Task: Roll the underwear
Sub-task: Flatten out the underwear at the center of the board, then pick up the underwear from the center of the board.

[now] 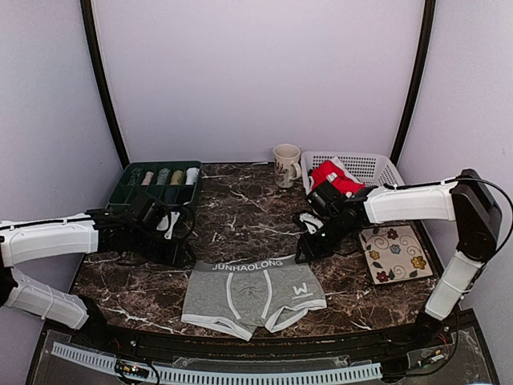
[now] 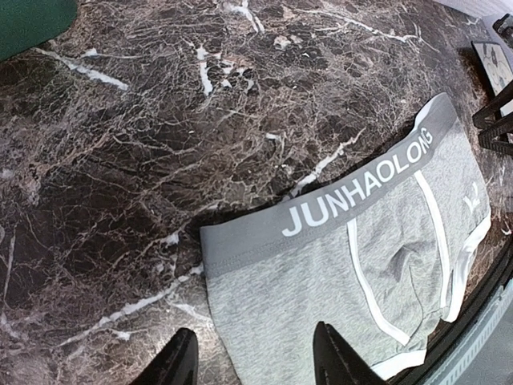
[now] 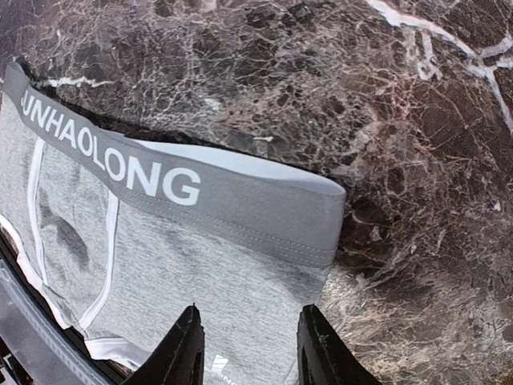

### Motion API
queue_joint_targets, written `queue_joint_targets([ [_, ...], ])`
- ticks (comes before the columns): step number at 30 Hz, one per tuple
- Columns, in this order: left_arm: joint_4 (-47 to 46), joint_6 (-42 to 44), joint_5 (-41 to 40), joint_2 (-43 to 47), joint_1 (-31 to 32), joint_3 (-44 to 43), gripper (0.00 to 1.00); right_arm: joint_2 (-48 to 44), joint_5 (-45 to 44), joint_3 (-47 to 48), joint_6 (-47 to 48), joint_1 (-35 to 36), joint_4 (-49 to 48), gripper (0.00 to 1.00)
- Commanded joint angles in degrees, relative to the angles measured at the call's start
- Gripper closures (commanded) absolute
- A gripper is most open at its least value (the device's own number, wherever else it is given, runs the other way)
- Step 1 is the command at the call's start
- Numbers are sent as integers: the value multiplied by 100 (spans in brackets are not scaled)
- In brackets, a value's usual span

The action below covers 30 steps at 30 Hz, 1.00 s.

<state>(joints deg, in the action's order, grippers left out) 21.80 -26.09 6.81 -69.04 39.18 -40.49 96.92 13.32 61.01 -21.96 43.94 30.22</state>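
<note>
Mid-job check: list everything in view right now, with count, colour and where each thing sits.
grey underwear: one, grey with white trim, flat at the table's near middle
red underwear: one, red, in the basket
basket: one, white, back right
mug: one, cream, at the back, left of the basket
tray: one, green, back left
rolls: about four, mixed pale shades, in the tray's back row
tile: one, cream with flowers, right side
table: one, dark marble
left gripper: one, black, open over the grey underwear's left edge
right gripper: one, black, open over its right end
</note>
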Motion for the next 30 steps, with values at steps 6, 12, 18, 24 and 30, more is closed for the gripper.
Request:
queue_joint_targets([
  [6, 227, -351, -487, -366, -40, -1, 49, 687, -568, 319, -153, -61, -100, 66],
  [12, 94, -341, -575, -543, -131, -5, 54, 695, -519, -77, 64, -488, -305, 100],
  [18, -727, 6, -404, -832, -133, 167, 57, 680, 512, -449, 497, -998, -678, 100],
  [24, -1114, -7, -300, -1421, -134, 88, 67, 722, 789, -257, 542, -1021, -516, 100],
  [30, -1284, -103, -226, -1623, -131, 169, 73, 220, 969, -192, 153, -1030, -561, 66],
])
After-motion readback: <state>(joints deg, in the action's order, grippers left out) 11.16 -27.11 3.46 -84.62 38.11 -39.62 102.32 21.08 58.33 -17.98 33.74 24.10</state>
